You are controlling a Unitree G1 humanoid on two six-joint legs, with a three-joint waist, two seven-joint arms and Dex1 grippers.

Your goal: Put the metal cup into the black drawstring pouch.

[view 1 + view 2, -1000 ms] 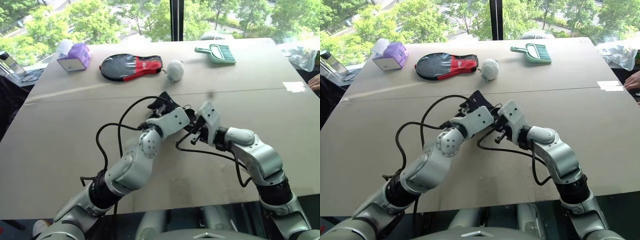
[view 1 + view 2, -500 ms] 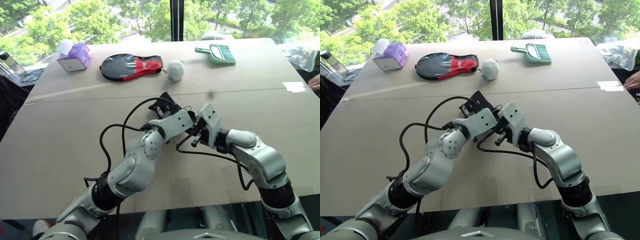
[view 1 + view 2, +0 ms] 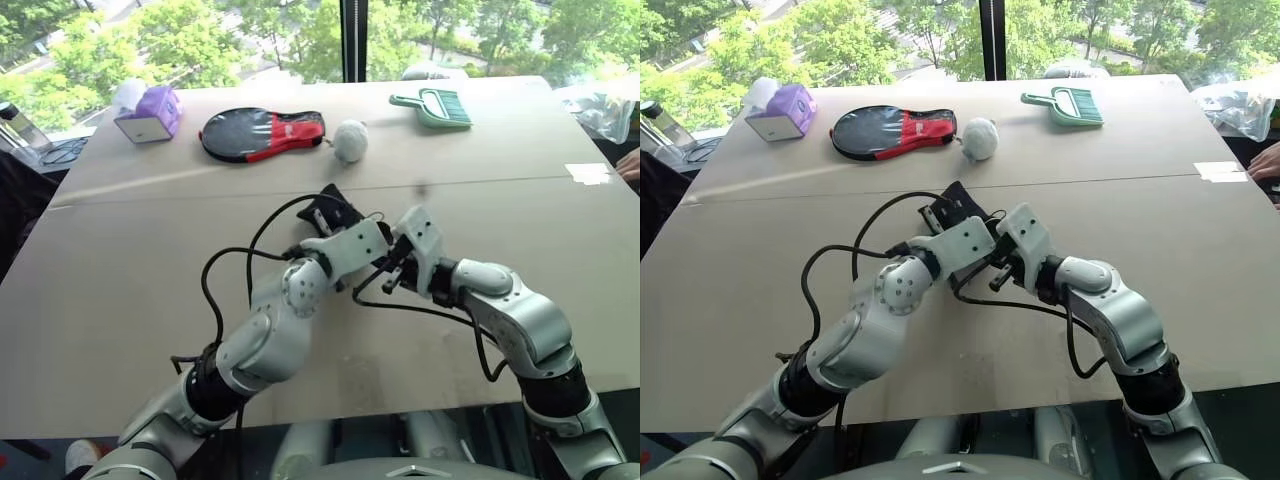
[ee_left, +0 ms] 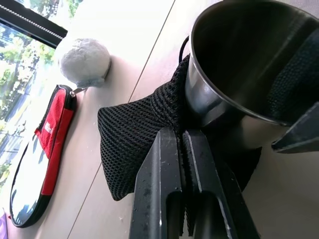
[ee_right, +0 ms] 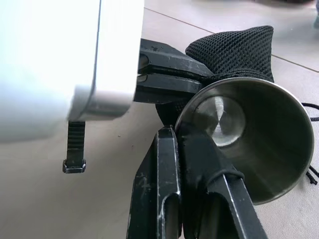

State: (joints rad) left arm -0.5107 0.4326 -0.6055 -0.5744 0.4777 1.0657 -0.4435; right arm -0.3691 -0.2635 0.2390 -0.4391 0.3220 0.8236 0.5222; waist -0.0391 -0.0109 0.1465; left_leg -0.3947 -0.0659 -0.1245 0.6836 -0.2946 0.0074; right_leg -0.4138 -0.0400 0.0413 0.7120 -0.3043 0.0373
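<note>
My left end effector [image 4: 180,137] pinches the black drawstring pouch [image 4: 137,134], my right end effector [image 5: 175,134] clamps the metal cup's [image 5: 249,134] rim — a thin mesh pinch could slip, letting the mouth collapse.

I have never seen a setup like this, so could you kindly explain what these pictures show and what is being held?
This is a humanoid robot with two arms. Two pictures look down from its head; two come from cameras on its wrists. The left gripper has its jaws shut on the black drawstring pouch. The right gripper has its jaws shut on the rim of the metal cup. Farther back on the table lie a paddle cover, a grey ball, a green dustpan and a purple box.
</note>
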